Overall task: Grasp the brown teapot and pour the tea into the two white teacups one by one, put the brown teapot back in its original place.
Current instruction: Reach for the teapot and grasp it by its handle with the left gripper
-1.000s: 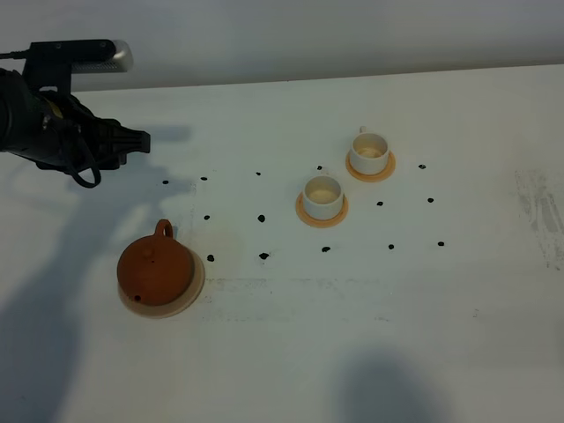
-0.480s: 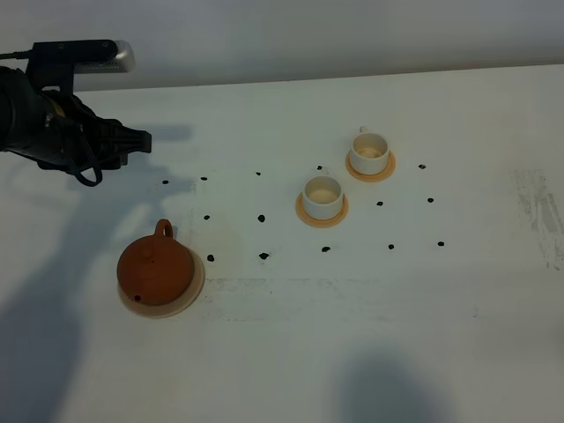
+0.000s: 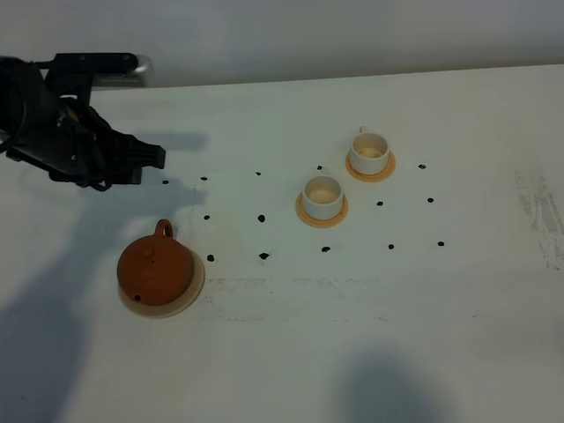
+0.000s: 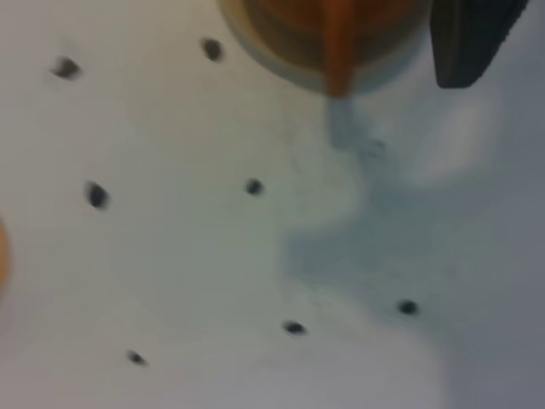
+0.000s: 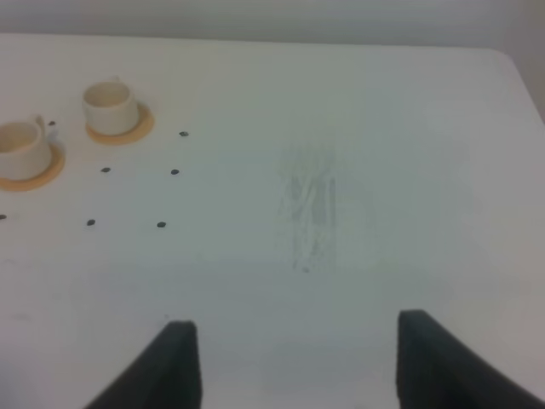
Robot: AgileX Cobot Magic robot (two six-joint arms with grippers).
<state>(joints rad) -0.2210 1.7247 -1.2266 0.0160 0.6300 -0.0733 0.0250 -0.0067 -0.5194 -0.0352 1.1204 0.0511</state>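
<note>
The brown teapot (image 3: 156, 271) sits upright on its beige disc coaster (image 3: 167, 307) at the front left, loop handle (image 3: 164, 228) pointing to the back. My left gripper (image 3: 155, 157) hovers behind it, apart from it, open and empty. The blurred left wrist view shows the teapot (image 4: 289, 17), its handle (image 4: 338, 51) and one dark finger (image 4: 468, 34). The two white teacups (image 3: 323, 192) (image 3: 369, 152) stand on orange-tan coasters at mid-table. My right gripper (image 5: 298, 366) is open over bare table, far from the cups (image 5: 111, 104) (image 5: 21, 146). The tea is not in view.
Several small black marks (image 3: 263, 256) dot the white table (image 3: 352, 335) around the cups and teapot. A scuffed grey patch (image 3: 539, 216) lies near the right edge. The right arm does not show in the exterior view.
My left arm has shifted to the right and slightly down toward the teapot's side. The teapot and cups have not moved.
</note>
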